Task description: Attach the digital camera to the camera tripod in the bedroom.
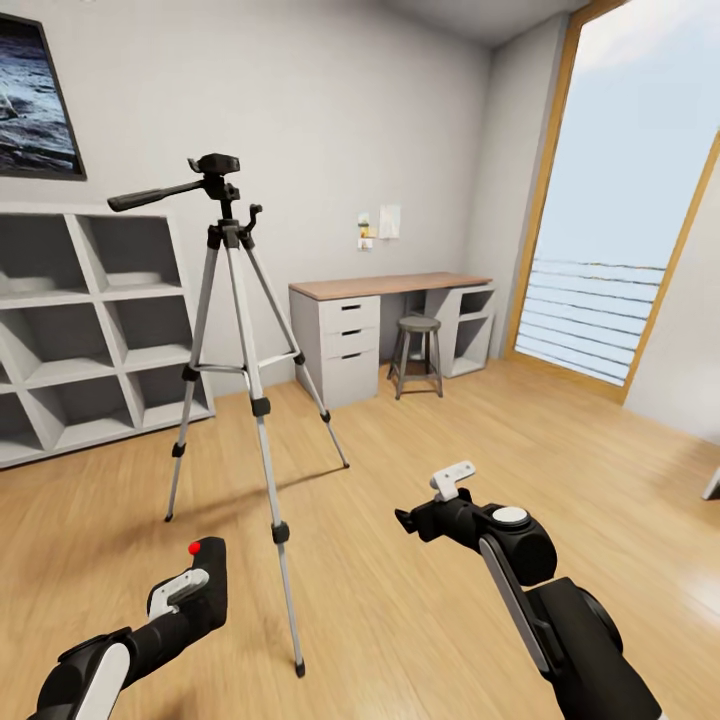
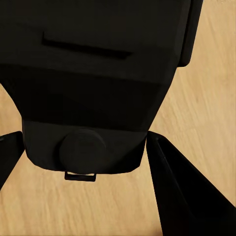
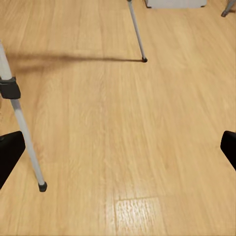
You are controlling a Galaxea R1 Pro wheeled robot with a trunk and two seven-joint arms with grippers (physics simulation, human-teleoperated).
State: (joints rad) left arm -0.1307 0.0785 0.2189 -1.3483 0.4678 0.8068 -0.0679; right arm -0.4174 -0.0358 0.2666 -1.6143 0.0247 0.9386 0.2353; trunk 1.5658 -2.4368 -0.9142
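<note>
Light wood floor [image 1: 420,600] is seen across the whole bedroom, and the camera tripod [image 1: 235,330] is stood on it, upright, all three silver legs spread and the black pan head with its long handle up top. White cube shelves [image 1: 90,320] are set against the wall just behind it, and a desk [image 1: 385,300] with a stool [image 1: 417,352] tucked beside it is found further back, near the big window [image 1: 640,190].

The digital camera [image 2: 98,83] is held low at the left of the head view, in front of the tripod's nearest leg but apart from it. It is clamped in the left gripper [image 1: 195,590], with the red button poking out on top. From the left wrist view the black body is seen wedged between the two dark fingers [image 2: 182,187].

The right gripper [image 1: 445,495] is hung out over bare floor, to the right of the tripod, with its fingers [image 3: 10,152] spread wide apart and nothing between them. Two tripod legs are caught in its wrist view.
</note>
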